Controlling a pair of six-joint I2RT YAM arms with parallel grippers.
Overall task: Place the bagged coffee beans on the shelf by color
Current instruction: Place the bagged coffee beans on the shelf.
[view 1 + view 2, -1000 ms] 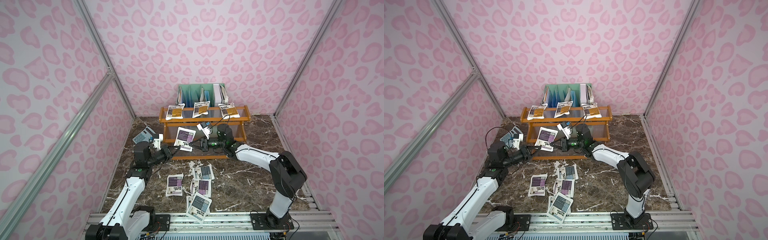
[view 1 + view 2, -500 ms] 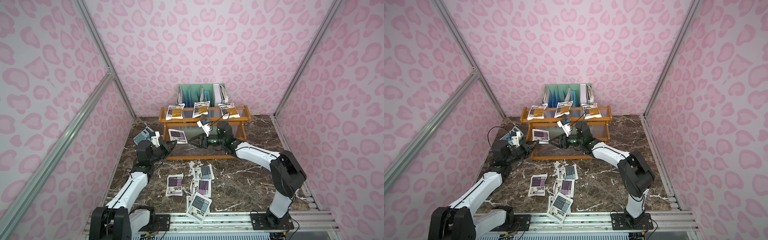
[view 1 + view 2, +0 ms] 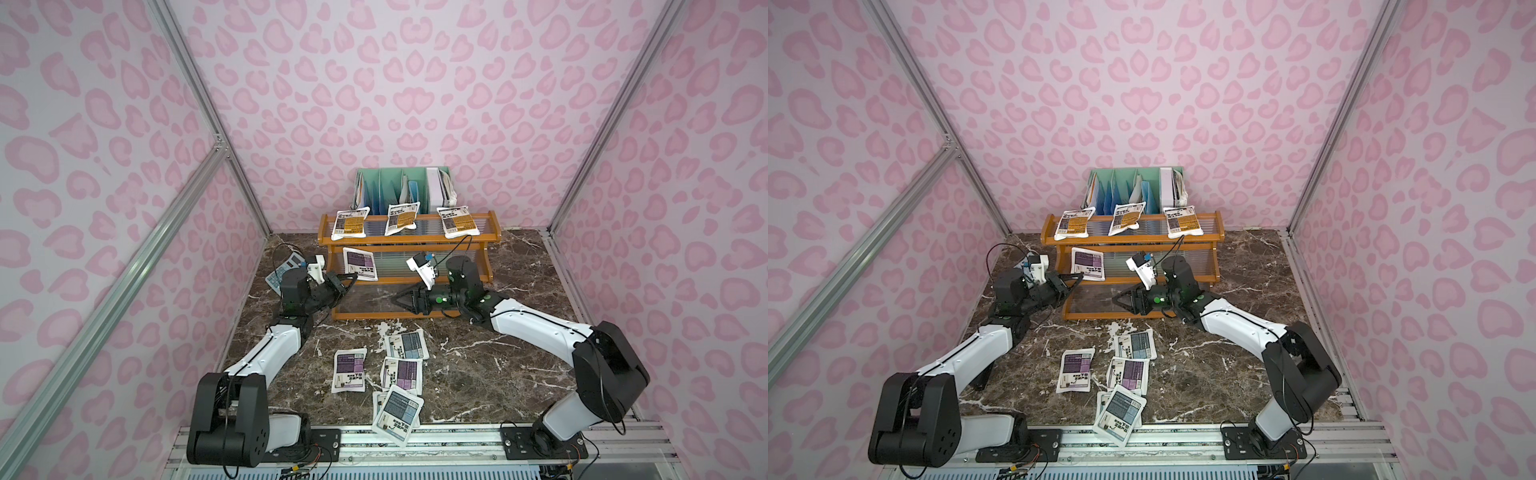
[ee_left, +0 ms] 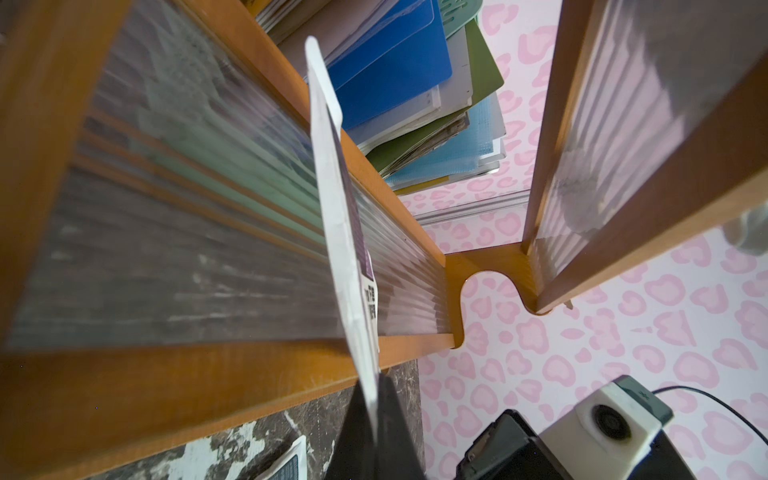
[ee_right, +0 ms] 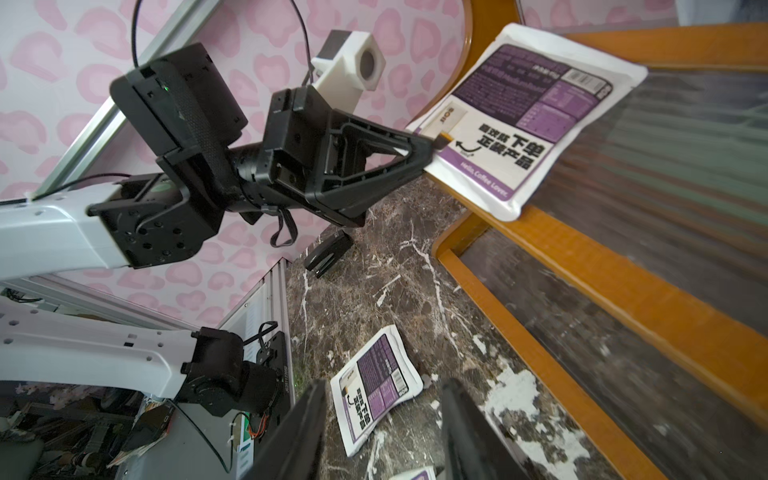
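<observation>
The shelf (image 3: 365, 316) stands at the back of the marble table, with three yellow-orange bagged coffee beans (image 3: 401, 218) on its top tier. A purple pouch (image 3: 360, 263) lies on the left end of the middle tier, label up. My left gripper (image 3: 353, 276) is shut on its near edge, and the left wrist view shows that pouch (image 4: 340, 208) edge-on between the jaws. My right gripper (image 3: 397, 300) hangs open and empty before the bottom tier. Two purple pouches (image 3: 350, 370) and grey-blue pouches (image 3: 407, 345) lie on the table in front.
A mint-green file rack (image 3: 399, 187) full of folders stands behind the shelf. A light-blue calculator (image 3: 284, 268) lies by the left wall behind my left arm. One grey-blue pouch (image 3: 398, 409) overhangs the metal rail (image 3: 457, 436) at the table's front edge.
The right gripper let go of the purple pouch and drew back. The left gripper carried that pouch to the middle tier.
</observation>
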